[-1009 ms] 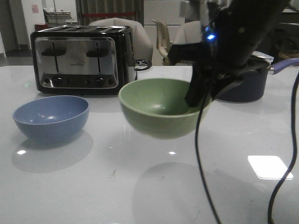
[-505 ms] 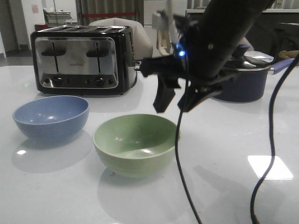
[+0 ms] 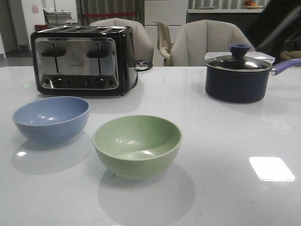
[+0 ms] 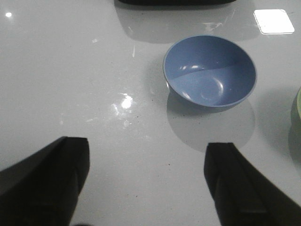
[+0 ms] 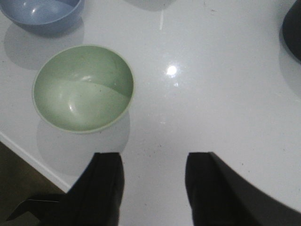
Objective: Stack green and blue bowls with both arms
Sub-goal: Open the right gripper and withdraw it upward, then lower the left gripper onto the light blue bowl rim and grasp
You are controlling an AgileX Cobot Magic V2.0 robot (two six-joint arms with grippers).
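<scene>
The green bowl [image 3: 137,145] stands upright and empty on the white table, near the front middle. The blue bowl [image 3: 51,117] stands to its left, apart from it. My left gripper doesn't show in the front view; my right gripper shows, dark and blurred, at the top right. In the left wrist view my left gripper [image 4: 148,162] is open and empty above bare table, with the blue bowl [image 4: 209,71] ahead of it. In the right wrist view my right gripper [image 5: 154,172] is open and empty, with the green bowl [image 5: 83,88] ahead and the blue bowl [image 5: 42,13] beyond.
A black and chrome toaster [image 3: 82,59] stands at the back left. A dark saucepan with a blue knob [image 3: 239,75] stands at the back right. Chairs stand behind the table. The table's near edge [image 5: 28,157] shows beside the green bowl.
The right arm held the green bowl in the air, set it down on the table to the right of the blue bowl, let go, and is drawing back up to the right in the front view.
</scene>
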